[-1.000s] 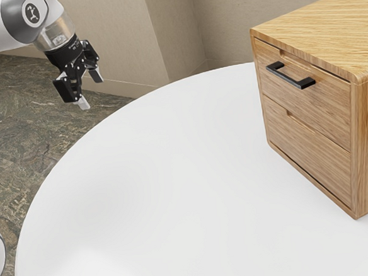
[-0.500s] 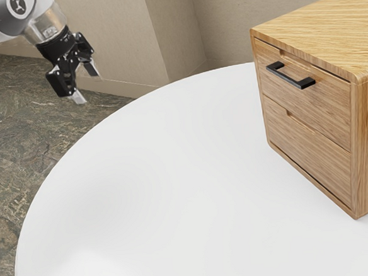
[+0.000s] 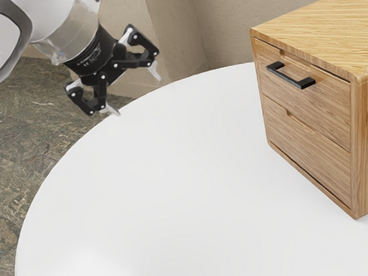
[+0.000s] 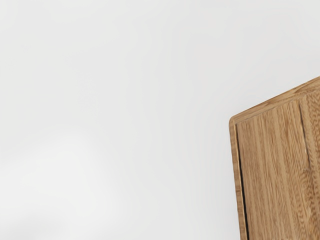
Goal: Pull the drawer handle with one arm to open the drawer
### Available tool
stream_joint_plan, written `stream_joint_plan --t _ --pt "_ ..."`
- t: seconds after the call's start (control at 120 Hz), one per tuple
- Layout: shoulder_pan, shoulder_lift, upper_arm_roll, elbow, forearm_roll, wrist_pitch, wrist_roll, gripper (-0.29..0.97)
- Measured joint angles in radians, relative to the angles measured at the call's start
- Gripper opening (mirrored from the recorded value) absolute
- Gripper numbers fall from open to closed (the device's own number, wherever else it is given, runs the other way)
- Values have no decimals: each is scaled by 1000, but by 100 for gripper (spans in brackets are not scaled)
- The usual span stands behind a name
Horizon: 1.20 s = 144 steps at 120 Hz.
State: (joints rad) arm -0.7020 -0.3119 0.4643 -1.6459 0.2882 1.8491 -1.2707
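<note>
Exterior view. The tool point(image 3: 134, 91) hangs over the far rim of the round white table point(image 3: 175, 195), its two fingers spread wide apart and holding nothing. Compared with half a second ago, the hand has swung toward the exterior view's right, from above the stone floor point(image 3: 21, 156) to the table's edge. It has also turned, so that the open fingers now face roughly toward the wooden drawer cabinet point(image 3: 328, 33). This reads as the approach phase: the arm is orienting for a grasp, but contact is not yet made.

The black bar handle point(image 3: 290, 75) sits on the upper drawer point(image 3: 308, 101), at the exterior view's right, well apart from the tool, with bare table between them. The drawer front lies flush with the cabinet face, so the drawer appears shut and the pull has not begun.

Wrist view. The table point(image 4: 125, 100) and one corner of the cabinet point(image 4: 275, 165), with a dark seam along its edge, lie ahead of the hand; which drawer that seam belongs to cannot be told.

Limits. The arm is cut off at the upper left of the exterior view and the cabinet at its right edge. Any handle on the lower drawer point(image 3: 308, 158) is hard to make out.
</note>
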Motion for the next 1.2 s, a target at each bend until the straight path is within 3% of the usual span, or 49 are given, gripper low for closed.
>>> stream_joint_plan --t 0.25,0.342,0.417,0.483,0.55,0.667,1.033,1.2 --pt "-127 -18 3 -141 -110 314 167 67" --pt "-138 72 2 -126 -192 378 194 67" --pt "-133 211 5 -17 -275 413 195 67" --pt "-131 262 6 29 -347 429 189 67" --pt "-146 277 32 52 -381 401 185 67" --pt "-134 293 70 141 -366 272 177 68" --pt "72 415 75 350 -340 56 163 68" --pt "70 503 70 418 -404 20 163 68"
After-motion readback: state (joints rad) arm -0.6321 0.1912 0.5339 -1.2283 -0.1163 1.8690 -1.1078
